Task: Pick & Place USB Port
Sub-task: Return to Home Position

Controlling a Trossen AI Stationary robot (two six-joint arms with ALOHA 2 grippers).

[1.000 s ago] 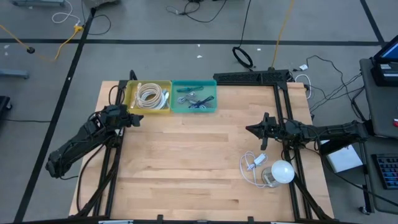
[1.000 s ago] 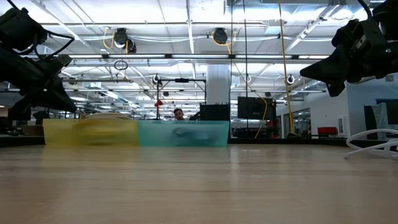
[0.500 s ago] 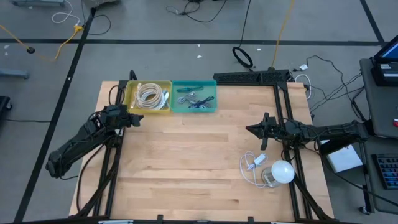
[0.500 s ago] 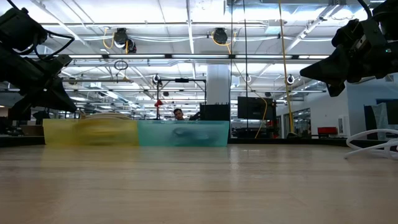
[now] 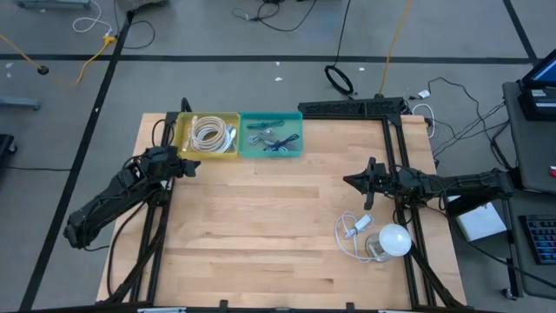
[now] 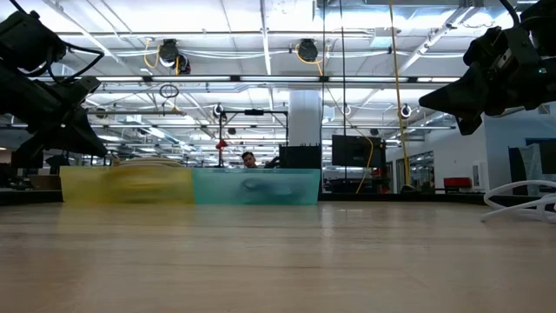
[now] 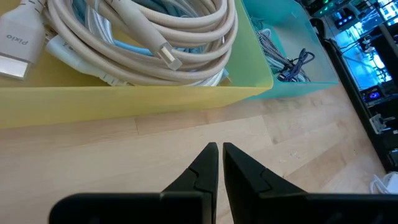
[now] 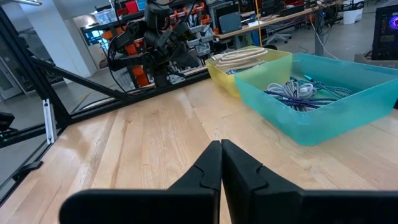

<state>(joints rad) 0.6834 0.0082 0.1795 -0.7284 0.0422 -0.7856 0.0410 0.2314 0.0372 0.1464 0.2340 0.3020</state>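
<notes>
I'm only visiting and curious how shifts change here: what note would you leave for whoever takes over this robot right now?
Left gripper: shut, empty, hovering over the table just in front of the yellow bin.
Right gripper: shut, empty, raised over the table's right half.
Done: coiled white cables lie in the yellow bin; thin cables lie in the green bin.
Left: a white cable and a round white object lie on the table near the right gripper, in neither bin.
</notes>
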